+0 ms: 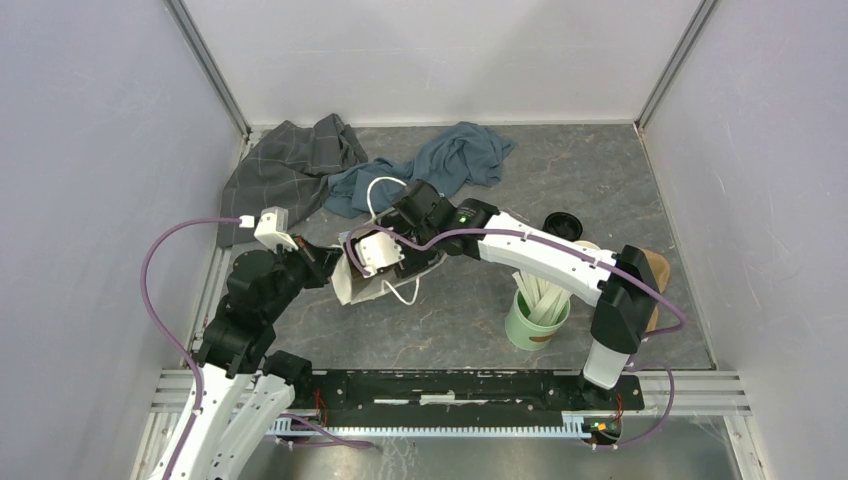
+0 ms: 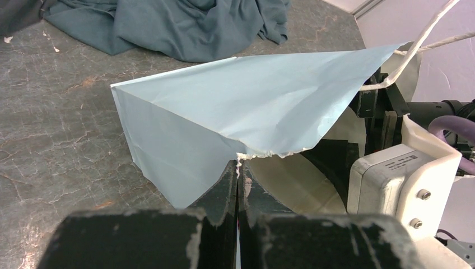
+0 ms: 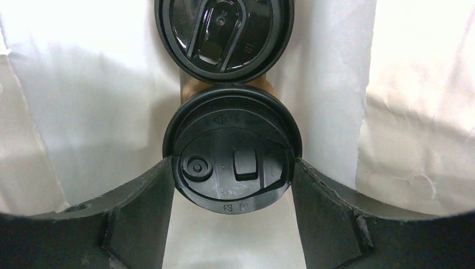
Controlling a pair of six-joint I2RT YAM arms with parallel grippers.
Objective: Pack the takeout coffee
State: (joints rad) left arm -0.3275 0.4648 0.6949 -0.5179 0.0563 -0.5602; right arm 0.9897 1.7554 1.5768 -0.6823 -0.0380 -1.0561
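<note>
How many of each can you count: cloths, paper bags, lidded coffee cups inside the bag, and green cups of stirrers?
Cloths: 2, the grey cloth and the blue cloth
Paper bag: 1
Lidded coffee cups in the bag: 2
Green cup of stirrers: 1
Total: 6

Inside the paper bag [image 3: 84, 112], 1 lidded cup [image 3: 232, 140] sits between the right gripper [image 3: 232, 168] fingers, touching both. A 2nd lidded cup [image 3: 224, 33] stands just beyond it. The bag's rim lies pinched in the left gripper [image 2: 238, 179]; beyond the bag lies a cloth [image 2: 185, 22].
</note>
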